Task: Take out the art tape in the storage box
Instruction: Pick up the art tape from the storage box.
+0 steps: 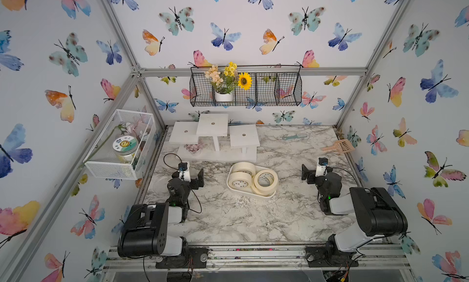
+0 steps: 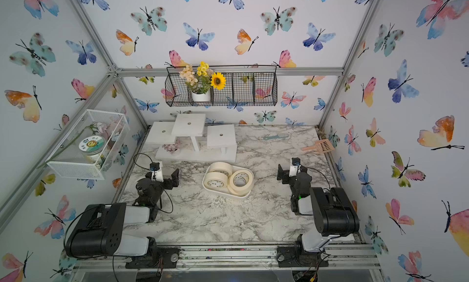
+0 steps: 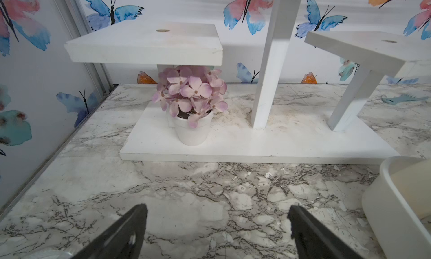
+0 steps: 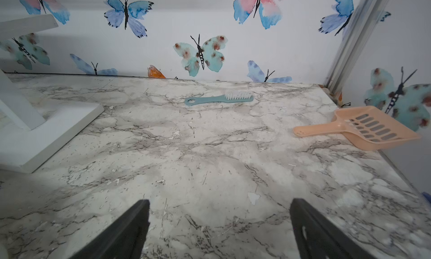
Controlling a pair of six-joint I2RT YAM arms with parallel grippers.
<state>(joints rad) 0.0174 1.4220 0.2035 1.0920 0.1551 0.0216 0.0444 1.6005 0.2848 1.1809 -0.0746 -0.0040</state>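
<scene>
While the art tape sits in the storage box, your left hand and right hand gape wide, empty.
Slip one jaw inside the leaning roll's core; lift straight.

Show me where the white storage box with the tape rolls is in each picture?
In a top view: the storage box, just below the middle.
In a top view: the storage box, there too.
Left wrist: only its corner, at the picture's lower right edge.
Right wrist: not in it.
Shared landmark: the white tiered stand, in all four.
</scene>
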